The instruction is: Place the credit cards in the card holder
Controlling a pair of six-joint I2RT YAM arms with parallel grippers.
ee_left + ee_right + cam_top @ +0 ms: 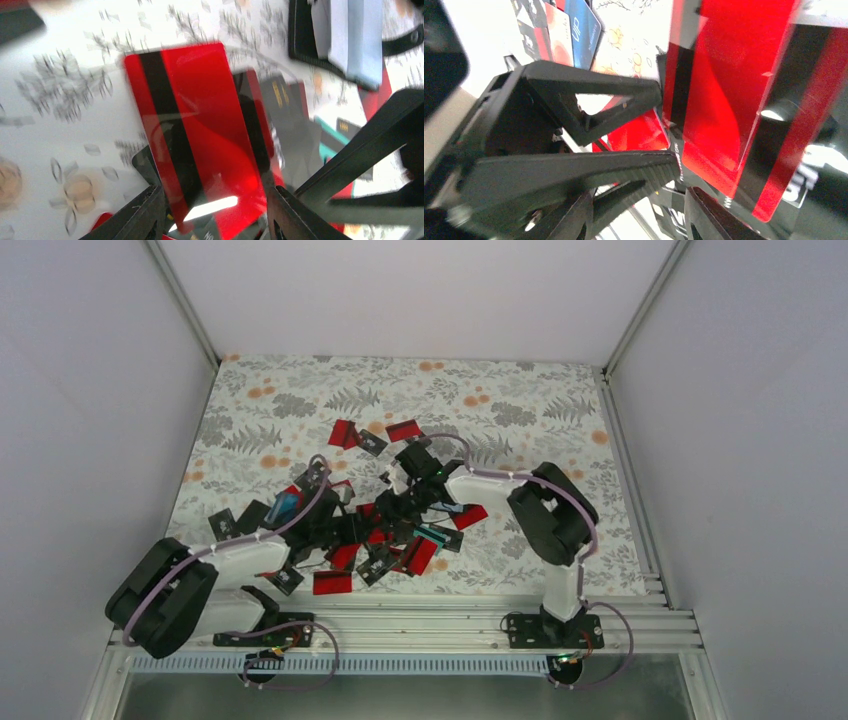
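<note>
Red, black and teal credit cards (400, 540) lie in a heap mid-table. My left gripper (352, 527) (212, 215) is open around a red card with a black stripe (200, 130) (724, 100). Its fingers flank the card's long edges, with a thin gap showing on the left side. My right gripper (395, 508) (639, 220) is part shut just beside it, and only the left gripper's ribbed finger (624, 170) crosses in front of its jaws. The black card holder (299, 30) (276, 512) shows pale and blue cards standing in it.
More cards (345, 433) lie scattered toward the back of the floral tablecloth (520, 400). White walls close in both sides, and a metal rail (450, 625) runs along the near edge. The two grippers crowd each other over the heap.
</note>
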